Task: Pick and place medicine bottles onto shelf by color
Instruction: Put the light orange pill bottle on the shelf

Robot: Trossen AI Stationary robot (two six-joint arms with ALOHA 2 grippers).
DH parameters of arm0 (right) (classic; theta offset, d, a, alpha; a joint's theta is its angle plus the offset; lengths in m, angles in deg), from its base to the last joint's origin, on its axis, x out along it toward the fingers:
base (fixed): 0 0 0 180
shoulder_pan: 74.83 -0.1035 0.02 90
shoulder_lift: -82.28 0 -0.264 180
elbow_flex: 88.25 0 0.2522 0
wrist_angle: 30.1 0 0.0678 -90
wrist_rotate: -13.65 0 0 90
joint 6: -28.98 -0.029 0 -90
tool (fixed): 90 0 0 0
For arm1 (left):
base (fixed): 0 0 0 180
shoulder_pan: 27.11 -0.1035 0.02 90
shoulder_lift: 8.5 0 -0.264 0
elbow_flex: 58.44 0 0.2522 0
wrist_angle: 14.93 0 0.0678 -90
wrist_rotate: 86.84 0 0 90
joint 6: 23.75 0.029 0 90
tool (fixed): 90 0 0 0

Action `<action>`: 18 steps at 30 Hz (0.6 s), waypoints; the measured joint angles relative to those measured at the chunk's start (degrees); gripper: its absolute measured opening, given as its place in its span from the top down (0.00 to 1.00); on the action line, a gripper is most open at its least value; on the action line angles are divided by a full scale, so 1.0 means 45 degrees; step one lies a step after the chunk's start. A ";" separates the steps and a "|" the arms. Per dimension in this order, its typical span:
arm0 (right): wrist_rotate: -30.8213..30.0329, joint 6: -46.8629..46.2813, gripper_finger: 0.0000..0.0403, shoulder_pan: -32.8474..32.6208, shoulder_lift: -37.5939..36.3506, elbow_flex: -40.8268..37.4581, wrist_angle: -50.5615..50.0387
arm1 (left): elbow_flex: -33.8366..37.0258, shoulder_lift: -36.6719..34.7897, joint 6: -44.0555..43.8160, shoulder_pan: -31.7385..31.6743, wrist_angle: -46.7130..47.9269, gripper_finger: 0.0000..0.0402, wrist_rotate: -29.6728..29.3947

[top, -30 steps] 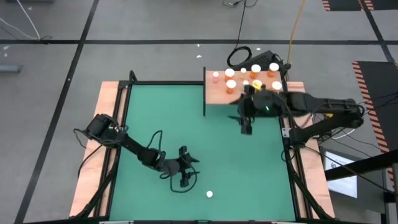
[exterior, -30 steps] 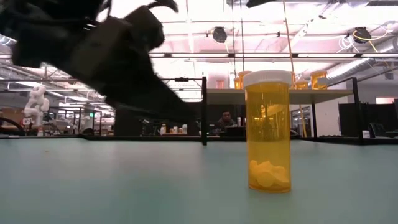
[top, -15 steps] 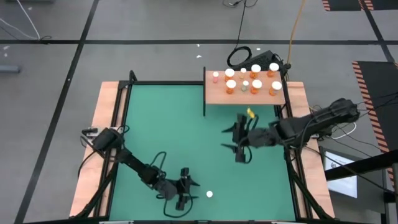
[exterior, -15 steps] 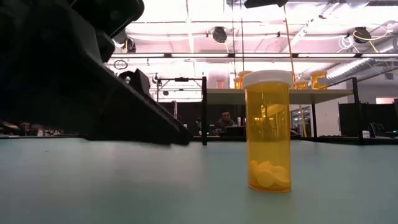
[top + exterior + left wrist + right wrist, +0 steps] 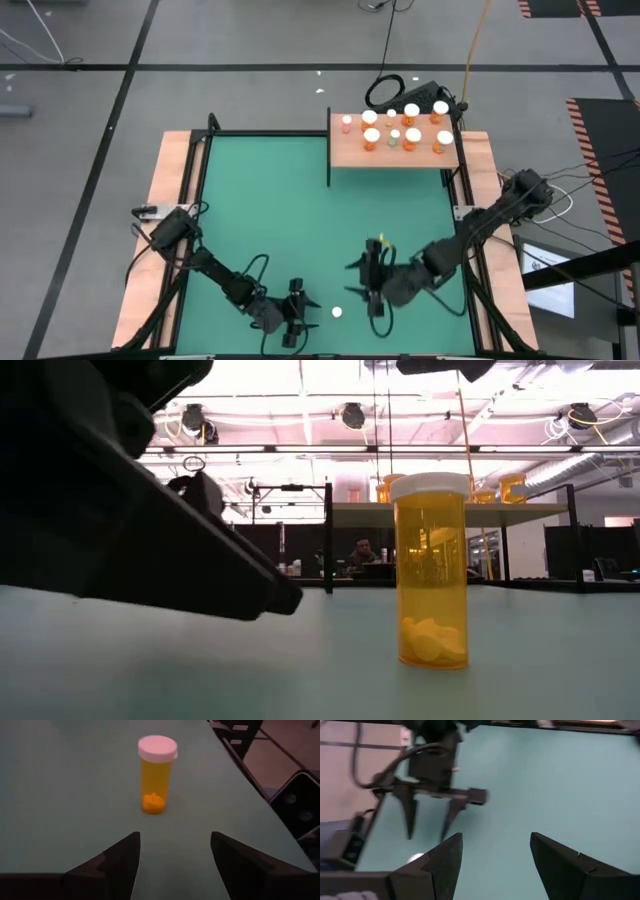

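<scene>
**One bottle left on the mat, both grippers closing in**

The left gripper hung low over the near part of the green mat, fingers apart and empty, aimed at the last loose medicine bottle standing upright just to its right. The right gripper hovered just right of that bottle, fingers also apart and holding nothing. Far right, the shelf carried the other bottles in rows.

Only one arm should probably take the bottle; the other ought to hold clear. A good grasp would straddle the orange body below the white cap, level and centred, closing gently so the bottle does not tip.
</scene>
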 joint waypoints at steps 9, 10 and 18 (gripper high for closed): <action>0.0524 -0.0727 0.43 -0.0887 0.1885 0.0000 0.2866 | 0.0000 0.0010 -0.0546 0.0412 0.0079 0.39 -0.1386; 0.0722 -0.0742 0.43 -0.0908 0.2061 0.0000 0.3147 | 0.0000 0.0010 -0.0555 0.0410 0.0078 0.39 -0.1424; 0.1575 -0.1103 0.30 -0.0904 0.3016 0.0005 0.3719 | 0.0000 0.0015 -0.0351 0.0338 0.0083 0.39 -0.1991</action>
